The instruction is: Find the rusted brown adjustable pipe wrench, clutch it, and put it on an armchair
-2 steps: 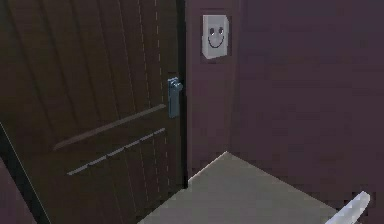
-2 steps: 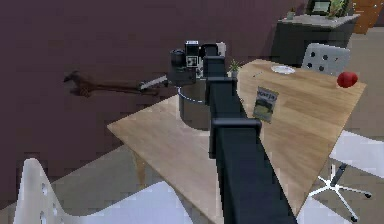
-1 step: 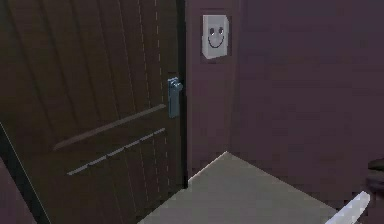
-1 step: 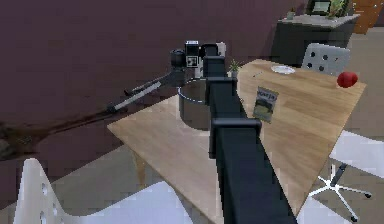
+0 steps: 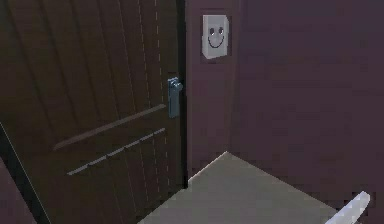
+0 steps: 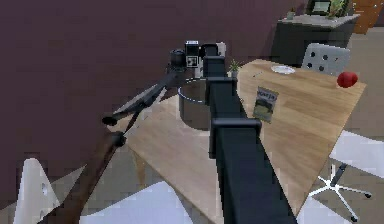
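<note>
The hand [image 6: 125,110] holds the rusty brown wrench [image 6: 85,175] clear of the worktop [image 6: 300,115]; finding an armchair is left.

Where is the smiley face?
The smiley-face picture hangs on the wall in the forward view's upper middle, just right of the dark door, above its handle.

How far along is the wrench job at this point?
Finding and grasping look done: a long brown wrench hangs from the gripper, apparently clear of the wooden table. In hand: carrying it; the forward view faces a dark door. Left: reaching an armchair and setting it down.
</note>
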Robot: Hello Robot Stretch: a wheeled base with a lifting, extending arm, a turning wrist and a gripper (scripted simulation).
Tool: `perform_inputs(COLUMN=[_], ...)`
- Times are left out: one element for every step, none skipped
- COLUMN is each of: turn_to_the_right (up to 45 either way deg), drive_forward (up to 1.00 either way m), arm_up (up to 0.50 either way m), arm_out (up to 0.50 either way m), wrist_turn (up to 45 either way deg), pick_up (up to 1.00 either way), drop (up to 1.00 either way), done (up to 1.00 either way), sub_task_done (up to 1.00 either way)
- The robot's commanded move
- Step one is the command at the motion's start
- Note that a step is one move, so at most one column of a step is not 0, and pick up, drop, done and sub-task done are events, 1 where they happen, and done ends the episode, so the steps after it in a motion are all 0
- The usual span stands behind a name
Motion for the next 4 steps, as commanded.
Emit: perform_inputs(turn_to_the_right=[0.0,0.0,-45.0,-45.0], drive_forward=[0.0,0.0,0.0,0.0], arm_up=[0.0,0.0,0.0,0.0], arm_out=[0.0,-0.42,0.0,0.0], wrist_turn=[-6.0,0.0,0.0,0.0], pick_up=[0.0,0.0,0.0,0.0], drop=[0.0,0.0,0.0,0.0], done=[0.0,0.0,0.0,0.0], sub_task_done=[0.0,0.0,0.0,0.0])
